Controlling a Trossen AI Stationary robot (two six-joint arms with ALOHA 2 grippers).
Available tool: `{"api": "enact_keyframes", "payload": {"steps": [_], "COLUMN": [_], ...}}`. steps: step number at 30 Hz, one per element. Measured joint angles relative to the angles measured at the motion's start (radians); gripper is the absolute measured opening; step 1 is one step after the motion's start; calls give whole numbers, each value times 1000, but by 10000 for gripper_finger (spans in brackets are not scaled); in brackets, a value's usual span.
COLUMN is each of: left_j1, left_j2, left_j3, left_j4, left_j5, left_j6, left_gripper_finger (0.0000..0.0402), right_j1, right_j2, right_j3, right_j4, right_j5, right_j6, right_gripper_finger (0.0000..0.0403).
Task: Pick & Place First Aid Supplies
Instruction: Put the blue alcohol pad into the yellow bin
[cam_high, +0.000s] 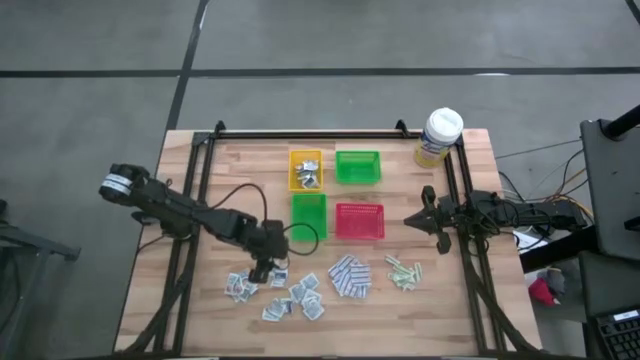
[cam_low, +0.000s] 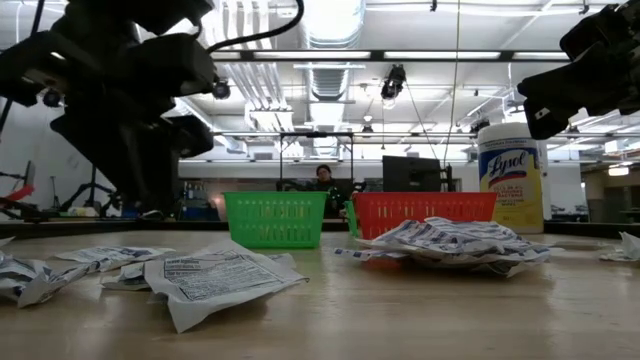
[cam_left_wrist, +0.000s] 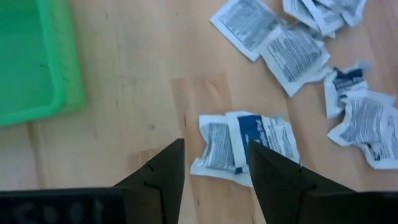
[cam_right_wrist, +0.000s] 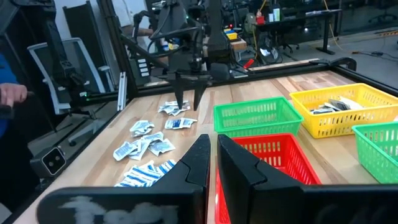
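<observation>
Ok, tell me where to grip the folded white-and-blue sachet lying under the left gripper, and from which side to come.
Come straight down. The sachet lies flat on the table, apart from the other sachets, so the open left gripper can probably straddle its raised, crumpled middle fold, one finger on each side, and pinch there rather than at a flat edge.

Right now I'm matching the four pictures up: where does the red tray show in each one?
High view: red tray at table centre, right of a green tray.
Low view: mid-picture, right of that green tray.
Left wrist view: not in it.
Right wrist view: just beyond the right claw.
Shared landmark: the neighbouring green tray.
</observation>
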Motion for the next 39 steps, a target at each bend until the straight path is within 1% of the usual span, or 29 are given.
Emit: {"api": "enact_keyframes", "payload": {"steps": [7, 15, 19, 23, 29, 33, 39], "left_j1": [-19, -19, -19, -21, -21, -21, -20], "left_j2": [19, 147, 187, 201, 181, 181, 180], "left_j3": [-13, 15, 32, 33, 32, 32, 31], "left_j4": [11, 58, 57, 54, 10, 2, -3], "left_j5": [-84, -122, -135, -147, -183, -175, -156], "left_j6": [-3, -13, -11, -20, -22, -19, -19], "left_gripper_finger": [168, 168, 168, 168, 165, 145, 80], "right_j1": [0, 0, 0, 0, 0, 0, 0], "right_j2": [0, 0, 0, 0, 0, 0, 0], "right_j3": [0, 0, 0, 0, 0, 0, 0], "right_j4": [0, 0, 0, 0, 0, 0, 0], "right_j5": [0, 0, 0, 0, 0, 0, 0], "right_j6": [0, 0, 0, 0, 0, 0, 0], "right_gripper_finger": [28, 28, 28, 28, 28, 28, 28]}}
